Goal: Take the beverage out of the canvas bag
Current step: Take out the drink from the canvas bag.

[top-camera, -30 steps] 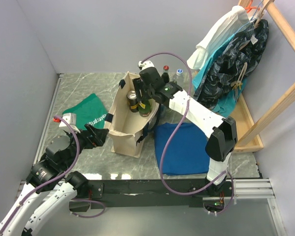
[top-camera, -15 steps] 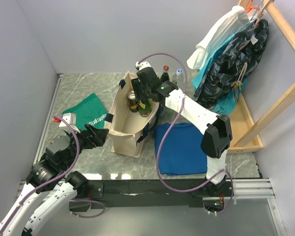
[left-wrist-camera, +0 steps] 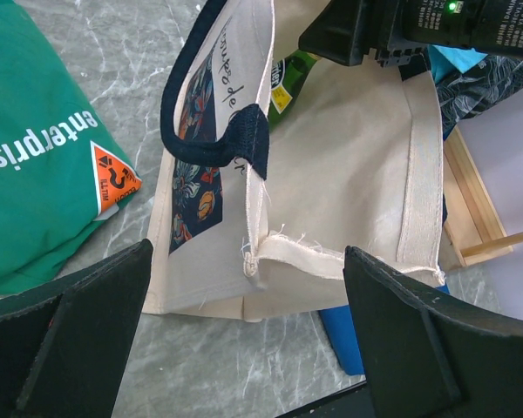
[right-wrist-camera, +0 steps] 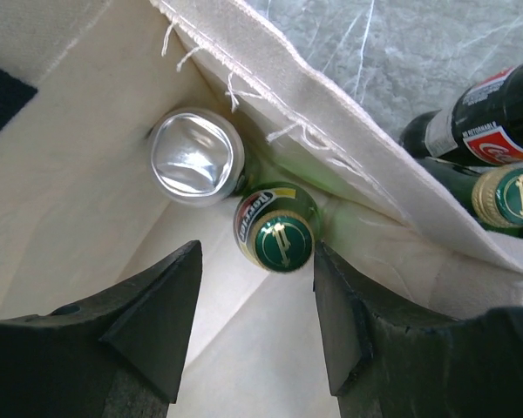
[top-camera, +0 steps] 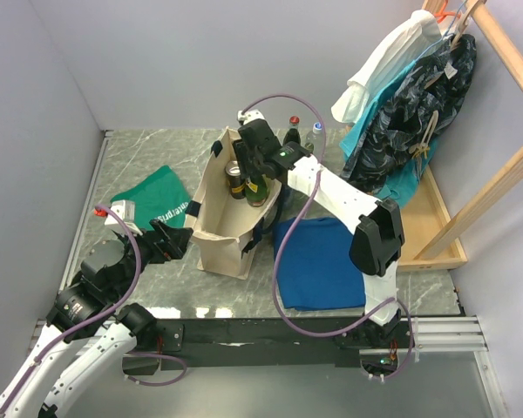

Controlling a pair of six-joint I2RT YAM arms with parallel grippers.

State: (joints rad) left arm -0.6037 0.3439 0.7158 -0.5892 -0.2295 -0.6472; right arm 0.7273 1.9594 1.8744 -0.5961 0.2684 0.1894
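Note:
The cream canvas bag (top-camera: 216,237) with navy handles stands open mid-table. Inside it, the right wrist view shows a green glass bottle (right-wrist-camera: 279,235) with a green cap next to a silver can (right-wrist-camera: 196,157); both also show from the top, the bottle (top-camera: 255,188) and the can (top-camera: 234,171). My right gripper (top-camera: 248,167) hangs open over the bag's mouth, its jaws either side of the bottle cap and above it (right-wrist-camera: 257,283). My left gripper (top-camera: 170,239) is open and empty, facing the bag's near corner (left-wrist-camera: 261,261) without touching it.
A green cloth (top-camera: 152,205) with white lettering lies left of the bag, a blue folded cloth (top-camera: 318,261) to its right. Two bottles (top-camera: 294,126) stand behind the bag; a cola bottle (right-wrist-camera: 484,122) shows outside its wall. Clothes hang on a wooden rack (top-camera: 418,96) at the right.
My right arm has swung slightly left, bringing its gripper a little further over the bag's mouth. The left arm and the bag have not moved.

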